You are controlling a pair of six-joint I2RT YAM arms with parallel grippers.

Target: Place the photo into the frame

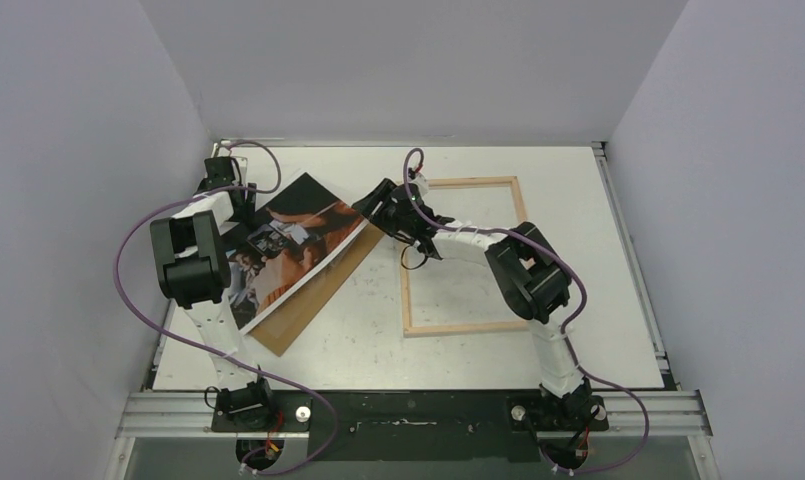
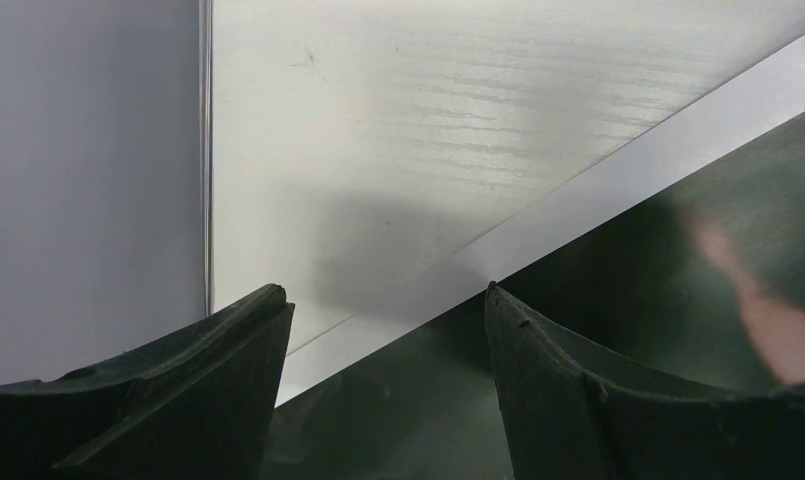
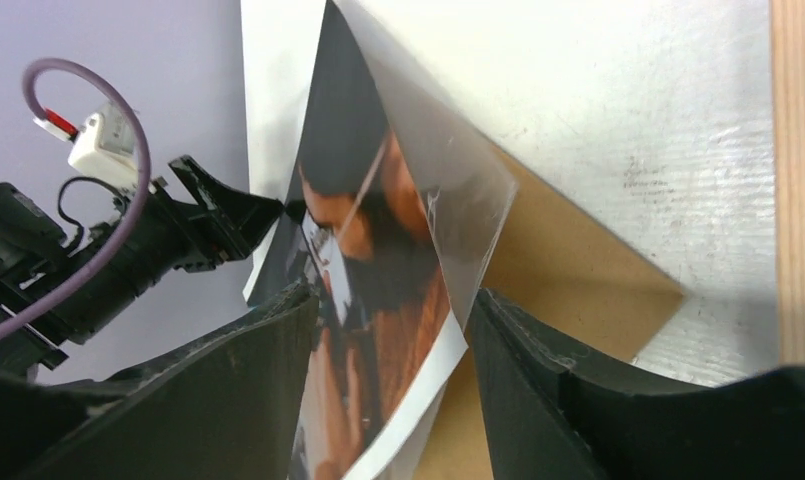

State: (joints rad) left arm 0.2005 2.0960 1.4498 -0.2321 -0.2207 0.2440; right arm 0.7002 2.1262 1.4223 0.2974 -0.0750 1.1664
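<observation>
Both wrist views are filled along the lower edge by dark fingers, cut off by the picture border. Right gripper (image 3: 393, 292): jaws well apart, with the photo (image 3: 378, 330) standing curled in the gap. Its white-bordered edge lies against the finger (image 3: 578, 400) on the right of that view, and whether either finger bears it cannot be determined. Part of its white back shows, bent over. Beneath it lies the brown backing panel (image 3: 578, 260), largely covered. Beyond that is one slat of the frame (image 3: 798, 150), cut off at the picture edge. Left gripper (image 2: 384, 290): jaws likewise wide apart, with the photo's white border running through the gap. Contact with either finger cannot be made out, and the print is blurred there. From above, the photo sits tilted over the panel on the table (image 1: 578, 200), left of centre, its near-left part hidden by the left arm. The frame lies flat just beside it to the right, crossed by the right arm. One gripper stands at the right corner of the photo, the other at its far-left edge.
</observation>
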